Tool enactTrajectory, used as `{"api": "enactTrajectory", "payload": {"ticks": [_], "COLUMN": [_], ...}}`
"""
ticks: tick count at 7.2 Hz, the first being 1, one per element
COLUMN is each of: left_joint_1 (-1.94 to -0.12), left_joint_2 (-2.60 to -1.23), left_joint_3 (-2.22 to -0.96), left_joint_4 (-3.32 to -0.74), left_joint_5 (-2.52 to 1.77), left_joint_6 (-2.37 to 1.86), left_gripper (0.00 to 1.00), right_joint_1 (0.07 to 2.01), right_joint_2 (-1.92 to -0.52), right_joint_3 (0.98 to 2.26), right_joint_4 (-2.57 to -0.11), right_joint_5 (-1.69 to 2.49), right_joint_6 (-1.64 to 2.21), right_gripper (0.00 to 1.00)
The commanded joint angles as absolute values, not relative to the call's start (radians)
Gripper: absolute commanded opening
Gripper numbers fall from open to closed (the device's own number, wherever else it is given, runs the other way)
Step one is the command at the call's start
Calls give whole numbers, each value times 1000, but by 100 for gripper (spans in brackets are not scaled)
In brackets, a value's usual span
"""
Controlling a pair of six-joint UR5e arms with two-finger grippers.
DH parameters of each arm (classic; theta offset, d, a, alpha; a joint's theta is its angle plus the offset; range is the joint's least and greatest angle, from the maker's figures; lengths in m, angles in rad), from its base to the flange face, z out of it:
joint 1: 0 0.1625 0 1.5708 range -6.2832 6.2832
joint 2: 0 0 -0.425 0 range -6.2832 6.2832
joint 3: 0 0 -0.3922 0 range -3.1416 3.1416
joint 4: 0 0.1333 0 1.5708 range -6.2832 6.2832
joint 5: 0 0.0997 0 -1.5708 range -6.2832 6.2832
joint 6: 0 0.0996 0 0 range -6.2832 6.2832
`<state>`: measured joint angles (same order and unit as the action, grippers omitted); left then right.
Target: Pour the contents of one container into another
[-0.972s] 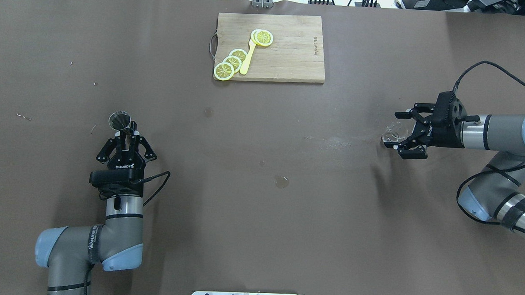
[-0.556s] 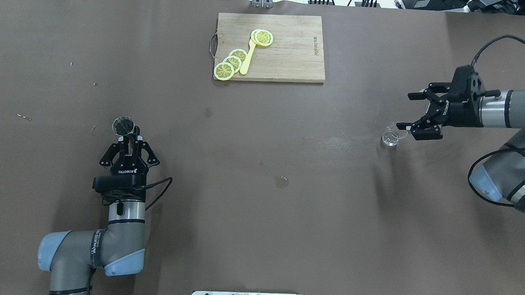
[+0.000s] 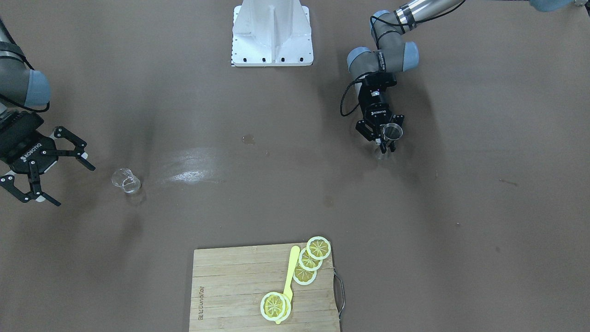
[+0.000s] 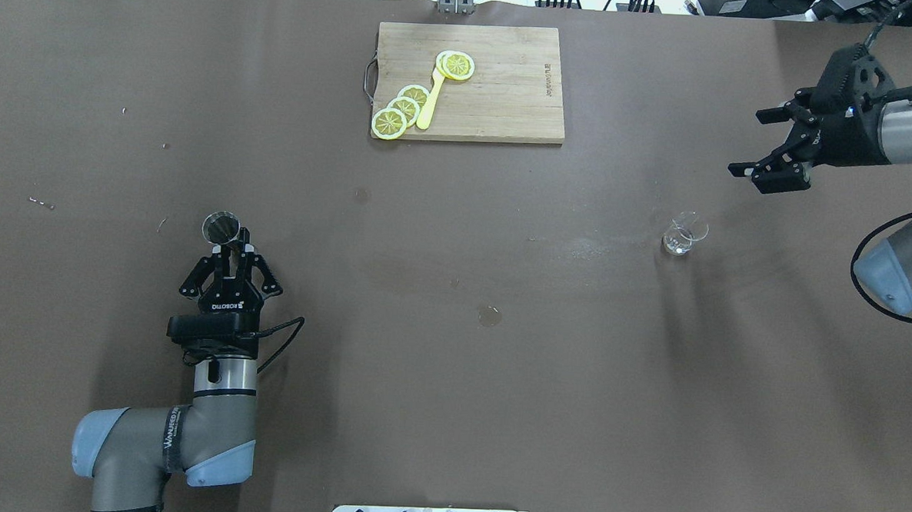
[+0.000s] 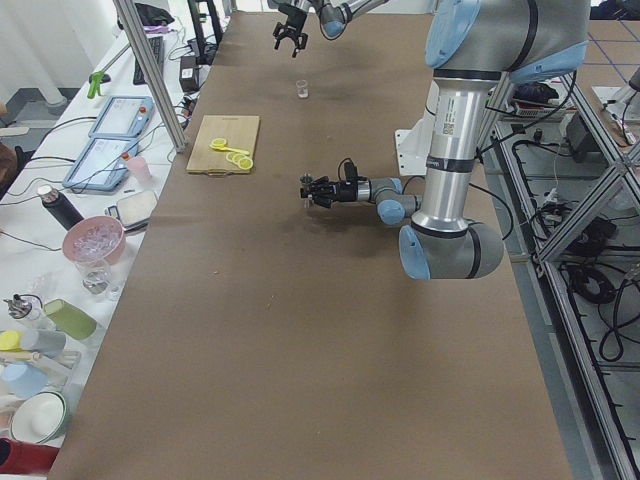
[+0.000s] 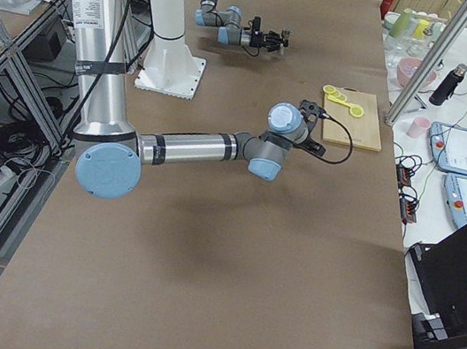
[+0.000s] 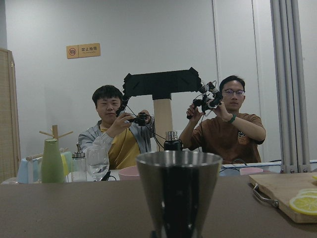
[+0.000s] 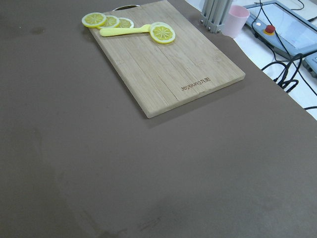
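two grippers, one load: jigger held, glass cup alone on the brown table
left gripper pinches the jigger, its waist hidden by the fingers; right gripper hangs spread wide, well apart from the upright cup, whose contents cannot be made out.

With 12 o'clock at the far edge of the table, the glass cup stands clear on all sides. The right gripper, jaws spread, hangs at its 1 o'clock, apart. The cutting board lies at 10 o'clock, well apart. The left gripper clamps the jigger from 6 o'clock; other approaches are free.
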<state>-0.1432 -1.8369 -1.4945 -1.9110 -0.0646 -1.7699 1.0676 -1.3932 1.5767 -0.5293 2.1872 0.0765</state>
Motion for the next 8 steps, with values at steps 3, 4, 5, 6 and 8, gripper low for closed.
{"api": "enactTrajectory", "payload": {"ticks": [3,4,5,6,8], "left_joint_1": [-141,-141,-141,-140,-141], "left_joint_2": [-1839,-1839,-1839,-1839,-1839], "left_joint_3": [-1493,-1493,-1491,-1486,-1486], "left_joint_4": [-1873,-1873,-1871,-1871,-1871], "left_joint_5": [-54,-54,-55,-54,-54], "left_joint_6": [-1793,-1793,-1793,-1793,-1793], "left_gripper": [0,14,20,37,42], "right_joint_1": [1127,1147,1179,1213,1302], "right_joint_2": [-1419,-1423,-1433,-1443,-1526], "right_joint_3": [1706,1706,1706,1703,1687], "right_joint_4": [-991,-1085,-1183,-1250,-1295], "right_joint_5": [2145,2143,2138,2126,2132], "right_joint_6": [66,66,66,67,87], "right_gripper": [100,100,100,100,100]}}
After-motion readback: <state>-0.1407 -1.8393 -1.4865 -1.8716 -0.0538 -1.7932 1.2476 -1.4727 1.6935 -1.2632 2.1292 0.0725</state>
